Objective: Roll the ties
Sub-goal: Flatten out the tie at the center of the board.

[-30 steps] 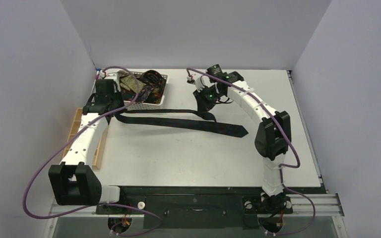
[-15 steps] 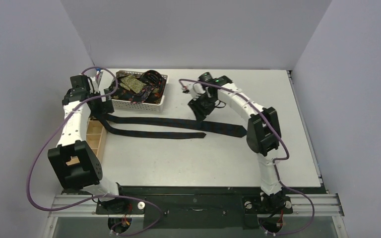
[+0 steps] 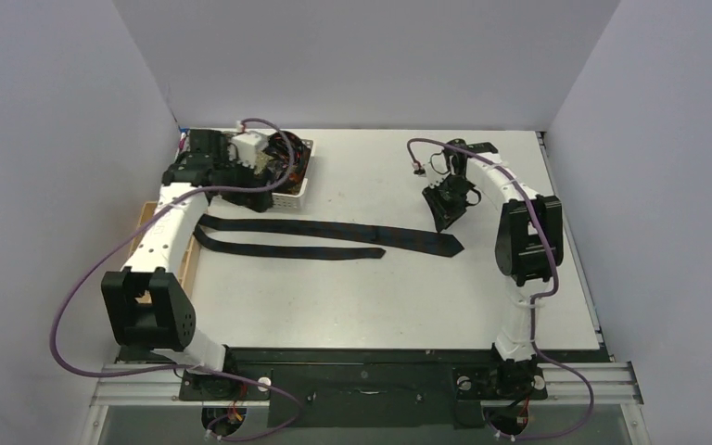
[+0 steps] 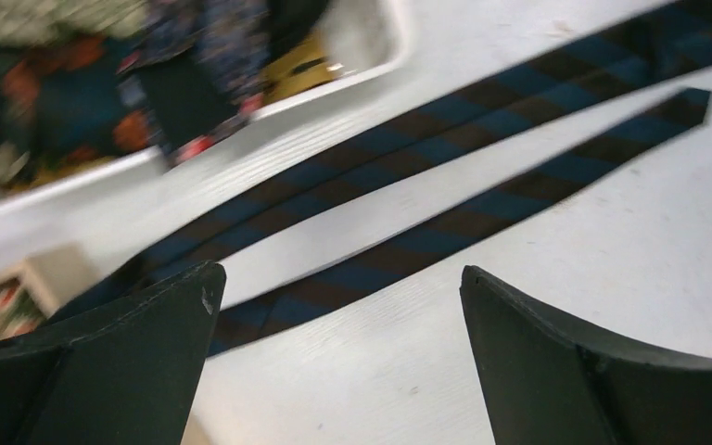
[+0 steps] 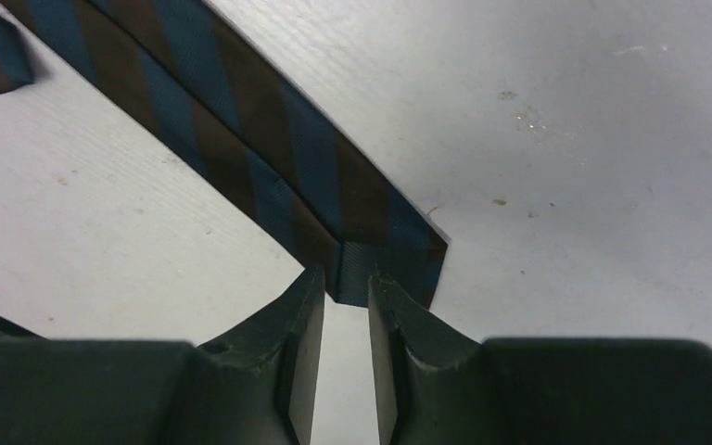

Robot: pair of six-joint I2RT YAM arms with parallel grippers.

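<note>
One tie [image 3: 334,229] lies flat on the table [image 3: 380,306]. It is blue and brown striped and doubled back on itself at the left, so two strips run side by side. More ties [image 4: 195,46] are heaped in one white basket [image 3: 302,188] at the far left (too tangled to count). One wooden tray [image 3: 141,232] sits at the table's left edge. The table is white, with plain pale walls [image 3: 362,65] on three sides. The left arm reaches over the basket and hides part of it. The left gripper [image 4: 338,278] is spread wide above the two strips near the fold, holding nothing. The right gripper [image 5: 345,276] is low at the tie's broad tip. Its fingers are almost together, and bare table shows through the slim gap between them.
</note>
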